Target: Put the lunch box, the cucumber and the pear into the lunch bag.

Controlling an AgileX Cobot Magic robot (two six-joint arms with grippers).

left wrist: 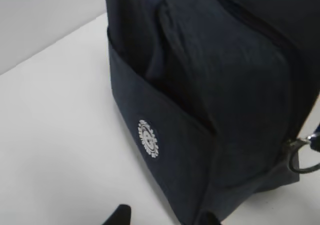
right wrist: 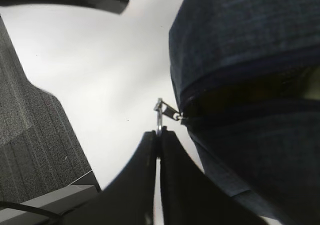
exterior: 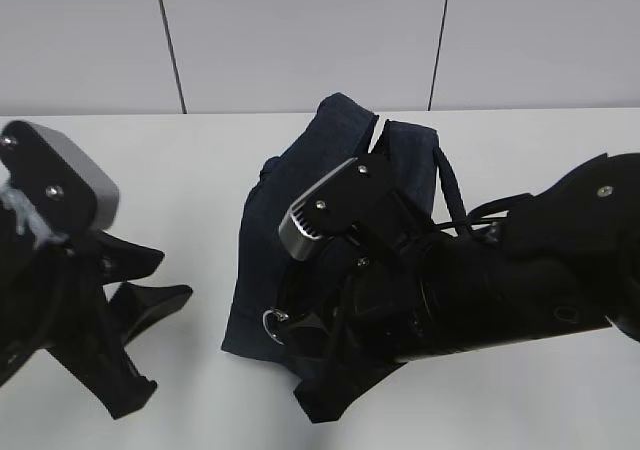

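Right gripper (right wrist: 159, 133): black two-finger gripper, jaws pressed together, pinching the metal ring pull (right wrist: 159, 116) of the zipper at the bag's near-left corner.
Ring pull: thin silver ring, standing just above the fingertips in the right wrist view; also seen at the bag's near-left lower corner in the exterior view (exterior: 272, 323).
Right arm (exterior: 500, 280): black, reaching in from the right and lying across the near half of the bag.
Left gripper (exterior: 150, 278): black two-finger gripper, jaws parted, grasping nothing, standing on the left well apart from the bag; only its fingertips (left wrist: 117, 216) showed at the lower edge of the left wrist view.
Lunch bag (exterior: 300, 200): large dark navy fabric bag, boxy, resting on the table centre; a round white printed emblem (left wrist: 148, 138) on its side pocket; zipper line partly parted beside the pull, interior dark.
Cord handles (exterior: 448, 195): dark loops at the bag's right side.
Lunch box, cucumber, pear: could not tell their location.
Table (exterior: 180, 170): white, flat surface.
Wall (exterior: 300, 30): pale grey panels at the far side.
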